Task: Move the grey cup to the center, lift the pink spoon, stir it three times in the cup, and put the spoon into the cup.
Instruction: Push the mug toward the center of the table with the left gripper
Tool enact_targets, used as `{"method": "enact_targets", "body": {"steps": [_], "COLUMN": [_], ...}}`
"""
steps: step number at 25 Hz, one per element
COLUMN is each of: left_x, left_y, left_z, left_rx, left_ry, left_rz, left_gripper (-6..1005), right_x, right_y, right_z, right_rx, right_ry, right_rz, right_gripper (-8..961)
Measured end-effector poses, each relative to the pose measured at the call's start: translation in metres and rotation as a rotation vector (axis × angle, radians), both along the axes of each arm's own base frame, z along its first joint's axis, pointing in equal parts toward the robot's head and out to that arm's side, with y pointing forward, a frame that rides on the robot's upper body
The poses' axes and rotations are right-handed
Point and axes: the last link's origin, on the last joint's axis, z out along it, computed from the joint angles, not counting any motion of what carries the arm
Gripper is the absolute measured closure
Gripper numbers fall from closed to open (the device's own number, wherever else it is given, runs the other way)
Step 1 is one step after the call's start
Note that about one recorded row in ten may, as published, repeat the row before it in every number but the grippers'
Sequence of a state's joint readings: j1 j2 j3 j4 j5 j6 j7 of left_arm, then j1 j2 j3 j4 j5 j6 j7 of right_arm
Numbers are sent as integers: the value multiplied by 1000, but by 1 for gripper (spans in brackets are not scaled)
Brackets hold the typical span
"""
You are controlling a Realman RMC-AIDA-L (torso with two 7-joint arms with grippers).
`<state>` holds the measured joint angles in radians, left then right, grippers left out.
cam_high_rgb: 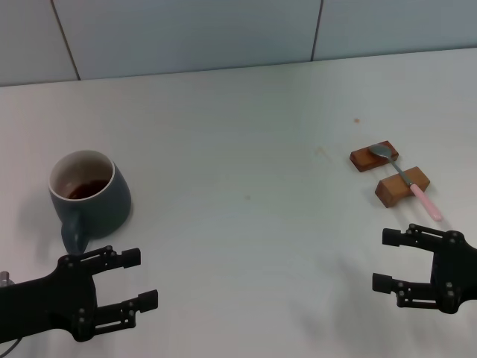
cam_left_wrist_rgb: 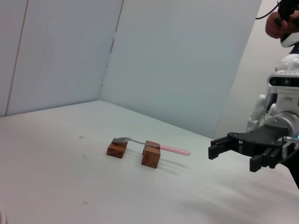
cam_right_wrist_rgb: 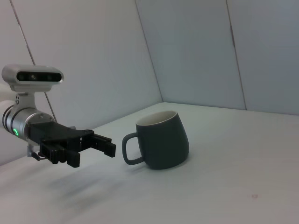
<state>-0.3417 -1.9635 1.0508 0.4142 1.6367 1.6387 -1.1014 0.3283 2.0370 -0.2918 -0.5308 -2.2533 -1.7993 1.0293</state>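
Note:
The grey cup (cam_high_rgb: 91, 192) (cam_right_wrist_rgb: 163, 140) stands at the left of the white table (cam_high_rgb: 246, 119), holding dark liquid, its handle turned toward the robot. My left gripper (cam_high_rgb: 141, 280) (cam_right_wrist_rgb: 93, 151) hovers open just in front of that handle, apart from it. At the right, the pink spoon (cam_high_rgb: 406, 179) (cam_left_wrist_rgb: 154, 145) lies across two brown wooden blocks (cam_high_rgb: 402, 189), metal bowl on the far block, pink handle sticking out past the near one. My right gripper (cam_high_rgb: 384, 259) (cam_left_wrist_rgb: 232, 157) is open, nothing between its fingers, a little nearer than the spoon's handle end.
Grey wall panels (cam_high_rgb: 186, 30) close off the table's far edge. The two wooden blocks (cam_left_wrist_rgb: 150, 155) stand close together under the spoon. A person's hand (cam_left_wrist_rgb: 280, 21) shows behind the robot's body in the left wrist view.

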Motion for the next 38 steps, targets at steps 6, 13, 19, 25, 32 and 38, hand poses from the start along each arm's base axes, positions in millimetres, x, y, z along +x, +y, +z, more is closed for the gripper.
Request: {"method": "enact_targets", "body": {"steps": [6,13,19,25,32,38], "left_x": [0,1,1,2,2,3], "left_y": [0,0,0,0,0,1], "left_z": [0,-1,-1,-2,-2,-3], "left_rx": [0,-1,-1,-1,-3,-11], "left_ry": [-1,-2,-3,-4,-3,0], "left_rz": [0,-1,-2,-2,-2,-11], "left_gripper": [239,249,258,266,276,285], "right_x": [0,0,0,0,0,0], "right_y": [0,0,0,0,-1,0], "right_z": [0,0,0,0,0,0], "right_rx": [0,1,1,1,2,2], "right_ry": [1,2,2,2,2,2], "right_rz": [1,0,0,-1,-2,-2], "right_gripper": [125,125,125,125,124,124]}}
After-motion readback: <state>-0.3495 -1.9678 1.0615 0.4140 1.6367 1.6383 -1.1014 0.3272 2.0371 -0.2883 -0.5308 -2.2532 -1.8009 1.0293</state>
